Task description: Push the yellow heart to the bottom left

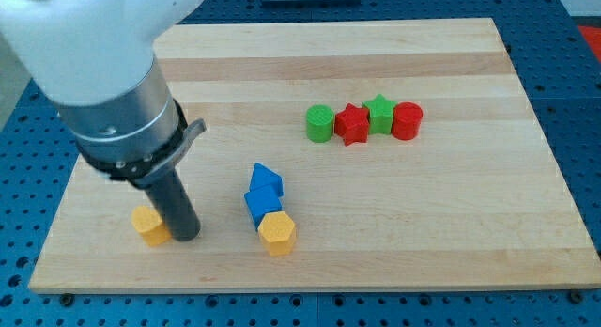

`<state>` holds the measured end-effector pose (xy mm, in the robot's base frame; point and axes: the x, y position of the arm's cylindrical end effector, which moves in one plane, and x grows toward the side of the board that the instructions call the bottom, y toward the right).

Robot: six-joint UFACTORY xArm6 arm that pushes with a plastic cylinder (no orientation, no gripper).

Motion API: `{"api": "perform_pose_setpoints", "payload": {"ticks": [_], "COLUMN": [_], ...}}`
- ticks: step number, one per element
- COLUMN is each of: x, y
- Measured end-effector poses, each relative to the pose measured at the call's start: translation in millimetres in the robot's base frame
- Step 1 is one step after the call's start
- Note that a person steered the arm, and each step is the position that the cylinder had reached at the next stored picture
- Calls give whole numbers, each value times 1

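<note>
The yellow heart (148,225) lies near the board's bottom left. My tip (186,236) stands right beside it, on its right side, touching or nearly touching it. The rod rises from there to the big arm body at the view's top left. A yellow hexagon (277,232) lies further right, against the lower end of two blue blocks (263,193) that are stacked in a short line.
A row of four blocks sits right of centre: a green cylinder (320,123), a red star (352,124), a green star (379,113) and a red cylinder (407,120). The wooden board (451,224) ends close below the yellow heart.
</note>
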<state>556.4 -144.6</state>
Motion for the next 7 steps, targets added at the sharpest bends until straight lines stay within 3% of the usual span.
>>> {"api": "perform_pose_setpoints", "payload": {"ticks": [3,6,7], "x": [19,15,16], "y": [-59,-61,-22]}}
